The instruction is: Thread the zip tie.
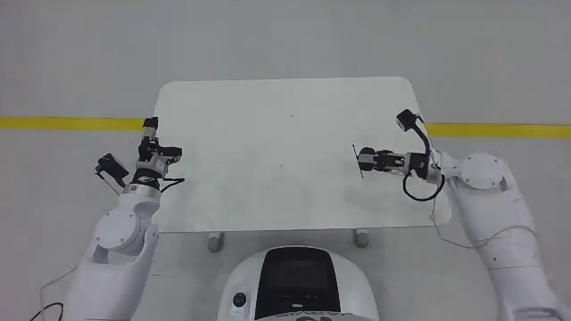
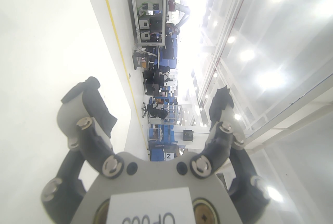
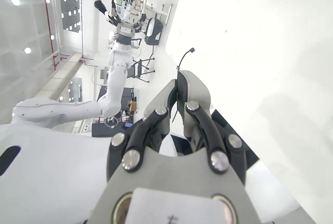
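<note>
Top view: my right end effector (image 1: 364,160) is over the right part of the desk (image 1: 277,134), a little in from its right edge, fingers aimed toward the desk's middle. It is clamped on the zip tie (image 1: 359,161). The tie reads as a thin black line crossing the fingertips. Its long axis runs roughly from the desk's near side to its far side, slightly tilted, crosswise to my fingers. Can't tell from here which end is the head, or whether the tie touches the desk.

Right wrist view: right end effector (image 3: 178,74) is pinched narrow, pads flat against the zip tie (image 3: 183,60), grip near mid-length. The end with the small square head sticks out past the fingertips and curves a little, with the desk (image 3: 260,27) behind it. The thin tail comes out the other side of the pads, back toward the end effector's base. Tail and head are apart, tie not looped.

My left end effector (image 1: 149,127) sits at the desk's left edge, pointing toward the desk's far side, well apart from the tie. Left wrist view: left end effector (image 2: 156,97) is spread wide, fingers (image 2: 88,97) with nothing between them.
</note>
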